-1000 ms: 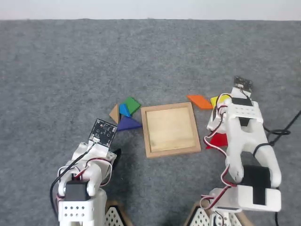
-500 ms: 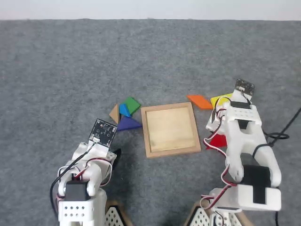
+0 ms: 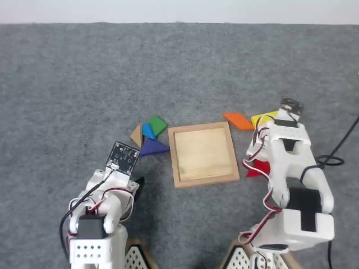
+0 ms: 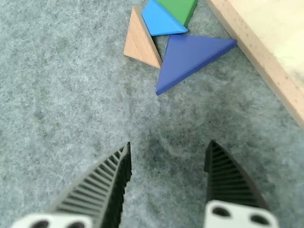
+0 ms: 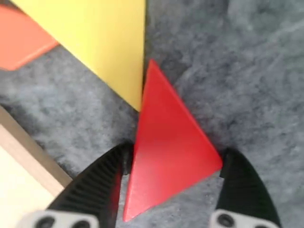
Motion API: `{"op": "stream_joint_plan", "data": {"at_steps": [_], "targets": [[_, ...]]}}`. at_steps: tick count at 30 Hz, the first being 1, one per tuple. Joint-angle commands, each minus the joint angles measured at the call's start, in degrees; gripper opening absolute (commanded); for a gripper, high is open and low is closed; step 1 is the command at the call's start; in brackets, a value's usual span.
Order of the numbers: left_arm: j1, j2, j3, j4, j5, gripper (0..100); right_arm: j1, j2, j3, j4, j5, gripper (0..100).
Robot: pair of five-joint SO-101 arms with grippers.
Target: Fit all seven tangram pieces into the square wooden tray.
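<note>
The right end effector (image 5: 175, 156), spread, straddles the red triangle (image 5: 161, 128) on the bench beside the empty tray (image 3: 202, 128), evidently lined up to pinch it. The left end effector (image 4: 168, 156) hangs spread near the purple triangle (image 4: 190, 54).

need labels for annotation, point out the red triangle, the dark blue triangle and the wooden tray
red triangle (image 5: 166, 156): right wrist view, middle of its top face
dark blue triangle (image 4: 190, 57): left wrist view, middle of its top face
wooden tray (image 3: 173, 157): high view, left rim
</note>
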State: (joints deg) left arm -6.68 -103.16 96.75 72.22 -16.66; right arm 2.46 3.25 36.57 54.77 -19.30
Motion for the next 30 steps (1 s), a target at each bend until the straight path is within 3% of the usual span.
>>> {"op": "stream_joint_plan", "data": {"at_steps": [1, 9, 22, 30], "targets": [[0.18, -1.23, -0.31, 0.53, 0.44, 24, -0.84, 0.31, -2.55, -0.66, -0.26, 17.5], [0.18, -1.23, -0.31, 0.53, 0.44, 24, -1.45, -4.53, -3.43, 2.07, 1.58, 17.3], [0.18, -1.23, -0.31, 0.53, 0.44, 24, -12.26, -14.02, -2.81, 4.00, 1.76, 17.4], [0.18, -1.23, -0.31, 0.53, 0.44, 24, -2.51, -18.95, -1.85, 7.87, 4.31, 17.7]]}}
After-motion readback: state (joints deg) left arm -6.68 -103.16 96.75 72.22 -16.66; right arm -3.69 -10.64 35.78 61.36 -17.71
